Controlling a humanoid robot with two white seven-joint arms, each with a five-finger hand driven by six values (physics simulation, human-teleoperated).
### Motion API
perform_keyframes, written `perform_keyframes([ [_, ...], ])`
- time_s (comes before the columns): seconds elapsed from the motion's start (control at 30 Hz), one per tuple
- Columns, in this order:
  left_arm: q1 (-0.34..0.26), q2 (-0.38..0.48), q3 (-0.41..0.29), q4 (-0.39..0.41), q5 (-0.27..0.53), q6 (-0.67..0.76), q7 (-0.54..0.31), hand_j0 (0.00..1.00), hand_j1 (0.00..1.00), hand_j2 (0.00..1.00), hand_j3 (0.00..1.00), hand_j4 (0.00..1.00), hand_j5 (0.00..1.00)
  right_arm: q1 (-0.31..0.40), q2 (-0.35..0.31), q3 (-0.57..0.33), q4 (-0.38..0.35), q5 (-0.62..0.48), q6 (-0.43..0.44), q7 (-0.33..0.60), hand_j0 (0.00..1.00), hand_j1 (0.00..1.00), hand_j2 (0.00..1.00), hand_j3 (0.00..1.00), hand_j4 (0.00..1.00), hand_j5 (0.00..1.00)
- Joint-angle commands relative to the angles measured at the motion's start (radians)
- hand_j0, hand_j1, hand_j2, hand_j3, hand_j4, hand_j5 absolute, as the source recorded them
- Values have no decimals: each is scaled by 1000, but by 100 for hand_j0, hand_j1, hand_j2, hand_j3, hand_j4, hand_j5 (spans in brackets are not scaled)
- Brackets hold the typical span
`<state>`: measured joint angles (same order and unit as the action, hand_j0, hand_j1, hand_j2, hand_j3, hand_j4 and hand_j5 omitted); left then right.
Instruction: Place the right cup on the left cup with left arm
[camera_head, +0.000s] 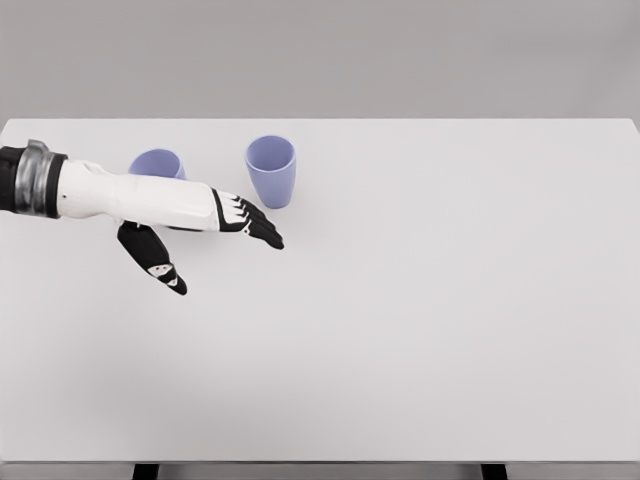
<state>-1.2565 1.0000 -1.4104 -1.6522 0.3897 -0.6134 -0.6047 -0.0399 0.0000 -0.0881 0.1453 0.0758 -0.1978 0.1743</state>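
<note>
The left hand (205, 228) reaches in from the left edge, fingers (255, 222) spread wide and thumb (155, 258) dropped low, holding nothing. Its fingertips point past the right cup (270, 171), which stands upright on the bench (420, 300) just behind them, apparently untouched. The left cup (156, 163) stands close beside it, partly hidden behind the forearm. By the look of it nothing is done yet: the grasp, the lift and the stacking on the left cup all remain. The right arm is out of view.

A wide white table (420, 330) on dark legs (146, 471) stands before a plain grey wall (400, 55).
</note>
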Motion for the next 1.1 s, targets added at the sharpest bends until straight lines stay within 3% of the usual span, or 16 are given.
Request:
perform_keyframes([
  [0.0,-4,-3,1,-4,8,3,0,100,100,100,100,100,100,0,0,2,0,-1,0,-1,100,100,100,100,100,100],
  [0.23,-119,-90,1,11,41,3,0,100,100,100,100,100,100,29,0,1,2,-2,1,-1,100,100,100,100,100,100],
  [0.3,-158,-115,2,68,41,3,0,100,100,100,100,100,100,29,0,1,0,-2,1,-1,100,100,100,100,100,100],
  [0.53,-156,-339,-2,426,29,3,3,100,100,100,100,100,100,29,0,-1,2,-2,1,-1,100,100,100,100,100,100],
  [0.93,-113,-466,-25,750,-45,3,13,100,100,100,100,100,100,29,0,-1,2,-2,1,-1,100,100,100,100,100,100],
  [1.07,-100,-500,-22,819,-48,3,13,100,100,100,100,100,100,29,0,-1,0,-2,1,-1,100,100,100,100,100,100],
])
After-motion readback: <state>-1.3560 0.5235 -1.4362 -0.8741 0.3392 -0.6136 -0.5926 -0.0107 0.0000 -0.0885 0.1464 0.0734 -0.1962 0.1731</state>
